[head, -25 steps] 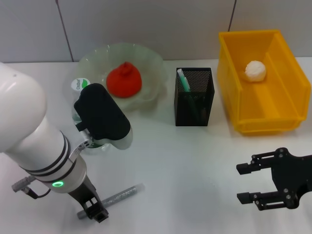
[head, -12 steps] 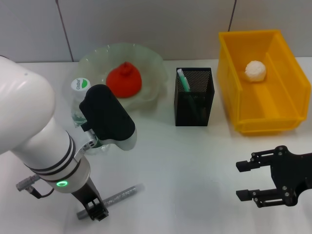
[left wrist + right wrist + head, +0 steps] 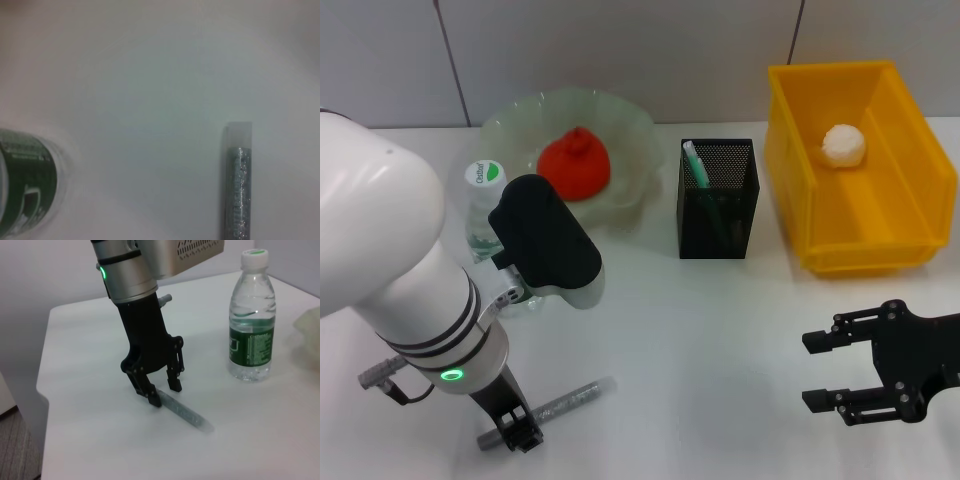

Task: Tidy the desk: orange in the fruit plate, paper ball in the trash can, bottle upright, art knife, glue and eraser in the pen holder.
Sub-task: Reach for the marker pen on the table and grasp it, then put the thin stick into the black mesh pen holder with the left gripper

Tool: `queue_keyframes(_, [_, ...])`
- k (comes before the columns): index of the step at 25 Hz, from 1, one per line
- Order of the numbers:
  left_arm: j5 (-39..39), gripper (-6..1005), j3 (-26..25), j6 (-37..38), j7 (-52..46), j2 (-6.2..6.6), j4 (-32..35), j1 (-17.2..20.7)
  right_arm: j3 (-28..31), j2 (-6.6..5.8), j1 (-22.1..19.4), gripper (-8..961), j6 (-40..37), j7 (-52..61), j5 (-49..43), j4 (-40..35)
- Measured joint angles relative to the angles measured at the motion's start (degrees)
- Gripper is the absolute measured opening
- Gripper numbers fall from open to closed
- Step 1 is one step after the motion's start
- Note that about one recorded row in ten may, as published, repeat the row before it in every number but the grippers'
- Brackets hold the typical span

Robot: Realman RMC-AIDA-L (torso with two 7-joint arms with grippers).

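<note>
The silver-grey glue lies flat on the desk near its front edge. My left gripper is down at the glue's near end. In the right wrist view the left gripper stands open, its fingers either side of the glue. The left wrist view shows the glue with its clear cap and the bottle. The bottle stands upright. The orange sits in the fruit plate. The art knife stands in the pen holder. The paper ball lies in the trash can. My right gripper is open and holds nothing. The eraser is out of view.
The bottle stands a short way from the left gripper, and my bulky white left arm hangs over the desk's left part. The desk's edge runs close to the left gripper. Bare tabletop lies between the two grippers.
My left arm has shifted a little to the right, uncovering more of the bottle, and its gripper stays at the glue's end. The right gripper has barely moved.
</note>
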Motion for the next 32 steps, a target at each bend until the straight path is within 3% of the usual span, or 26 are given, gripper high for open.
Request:
queue_keyframes(15, [-0.2,293,1.8,-1.1,-0.2,0.00,-0.4,-0.2,0.1,-0.01,0.1,634,0.4,0.2,-0.5,0.7])
queue_keyframes(22, [-0.2,189,1.3,-1.1,-0.3,0.00,1.4,0.3,0.6,0.00,-0.2,635,0.4,0.4,-0.5,0.6])
queue_keyframes(24, [-0.2,159,-0.4,0.8,-0.4,0.14,6.0,2.0,0.7,0.00,-0.3,635,0.4,0.4,-0.4,0.5])
queue_keyframes(26, [-0.2,159,-0.4,0.8,-0.4,0.14,6.0,2.0,0.8,0.00,-0.3,635,0.2,0.5,-0.3,0.4])
queue_keyframes(28, [-0.7,159,-4.3,2.6,0.5,0.33,13.3,5.2,0.9,0.00,-0.3,635,0.1,0.8,-0.2,0.2])
queue_keyframes(31, [-2.4,159,-7.1,2.9,1.8,0.38,16.6,7.1,1.1,-0.03,-0.4,635,0.0,1.1,-0.1,0.0])
queue_keyframes(32, [-6.8,160,-11.5,2.6,3.9,0.43,19.7,9.4,1.3,-0.05,-0.4,635,-0.1,1.1,-0.1,0.0])
